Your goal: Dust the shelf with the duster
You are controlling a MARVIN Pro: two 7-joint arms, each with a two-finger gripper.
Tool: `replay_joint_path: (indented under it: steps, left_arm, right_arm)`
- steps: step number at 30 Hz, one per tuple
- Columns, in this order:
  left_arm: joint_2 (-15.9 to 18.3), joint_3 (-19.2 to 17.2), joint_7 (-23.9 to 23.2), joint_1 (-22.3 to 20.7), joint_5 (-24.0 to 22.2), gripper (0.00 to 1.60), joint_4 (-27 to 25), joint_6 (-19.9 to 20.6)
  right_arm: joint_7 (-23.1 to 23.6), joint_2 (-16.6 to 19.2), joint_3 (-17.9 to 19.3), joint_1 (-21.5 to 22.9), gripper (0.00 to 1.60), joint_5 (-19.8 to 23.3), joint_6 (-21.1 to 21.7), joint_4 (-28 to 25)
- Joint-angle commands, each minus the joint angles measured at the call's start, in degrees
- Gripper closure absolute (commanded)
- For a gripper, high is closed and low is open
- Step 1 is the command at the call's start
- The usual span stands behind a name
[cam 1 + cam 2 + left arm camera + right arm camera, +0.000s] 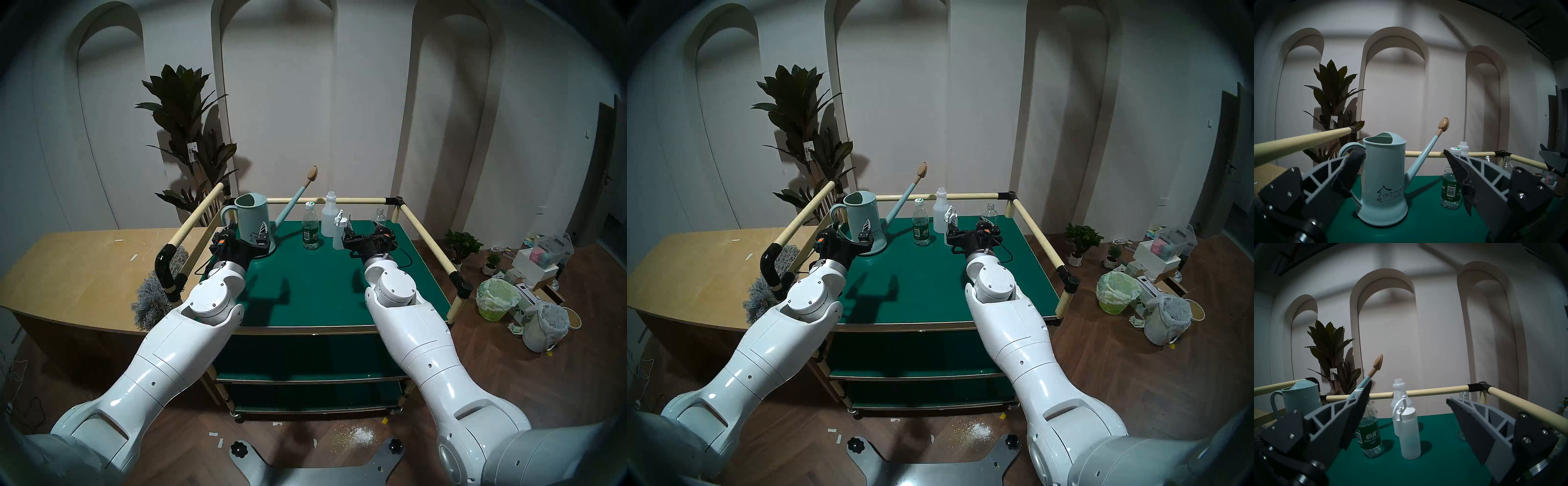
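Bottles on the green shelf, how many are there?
4, all toward the back: a green-labelled water bottle, a tall white bottle, a white squeeze bottle before it, and a clear glass bottle in the right corner.

From the head you look steeply down over both arms at the shelf (322, 271); the two head views are nearly the same picture, the right eye shifted slightly sideways. Your left wrist camera sits low over the green surface, facing level toward the arched wall, very close to the watering can (1384, 179). Your right wrist camera faces the same wall, close to the white squeeze bottle (1409, 433). Both wrist views share the water bottle (1451, 188), the far rail (1432, 392) and the plant (1330, 351), all of which the head views also cover.
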Motion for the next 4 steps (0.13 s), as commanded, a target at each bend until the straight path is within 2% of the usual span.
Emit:
replay_joint_path:
  steps: [1, 4]
  left_arm:
    - [0.09, -0.52, -0.17, -1.5, 0.2, 0.0, -0.69, -0.17]
    - [0.06, -0.57, -0.21, -1.48, 0.24, 0.0, -0.68, -0.16]
  right_arm:
    - [0.39, -0.13, 0.18, 1.08, 0.0, 0.21, -0.88, -1.04]
    - [0.43, -0.15, 0.21, 1.08, 0.0, 0.2, -0.9, -1.03]
